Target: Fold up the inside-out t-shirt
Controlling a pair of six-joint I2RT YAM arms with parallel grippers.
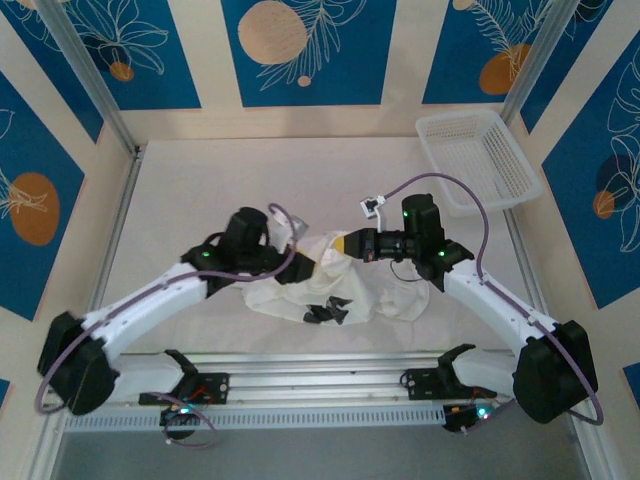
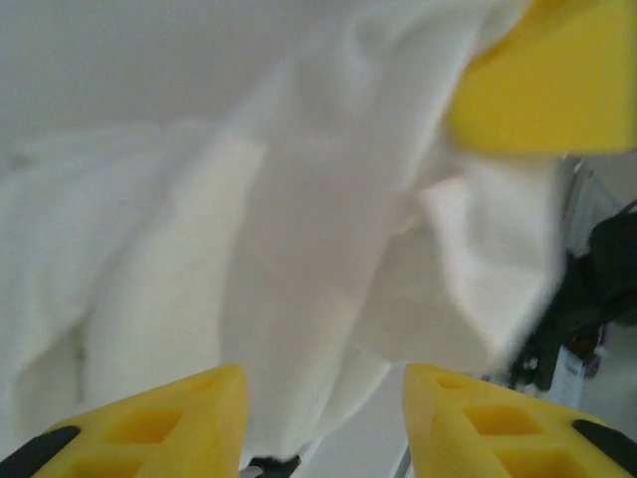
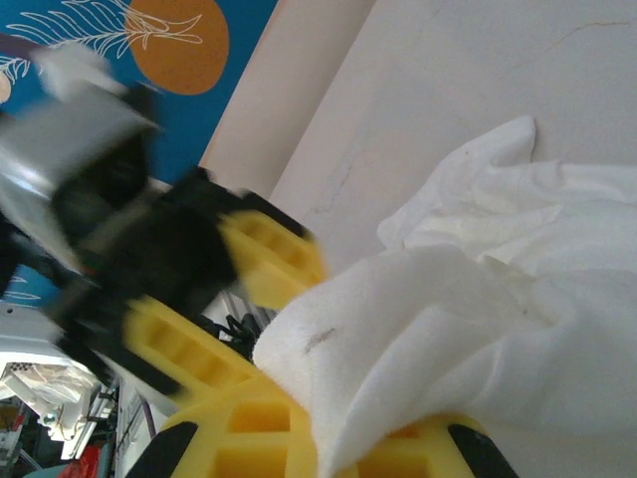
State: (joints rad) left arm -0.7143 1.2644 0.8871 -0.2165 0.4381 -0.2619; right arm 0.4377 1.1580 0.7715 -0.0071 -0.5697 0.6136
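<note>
Cloth looks limp and light, so pinch a hem. Your white soft t-shirt (image 1: 385, 298) lies bunched on the surface (image 1: 200, 180); right end effector (image 1: 347, 244) clenched on it, left end effector (image 2: 323, 403) released at 9 o'clock.

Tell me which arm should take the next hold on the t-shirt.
Probably left. The left pincer is open and free, facing the t-shirt; the right pincer is shut on it.

Bright, even light; soft-focus wrist views, motion blur.
</note>
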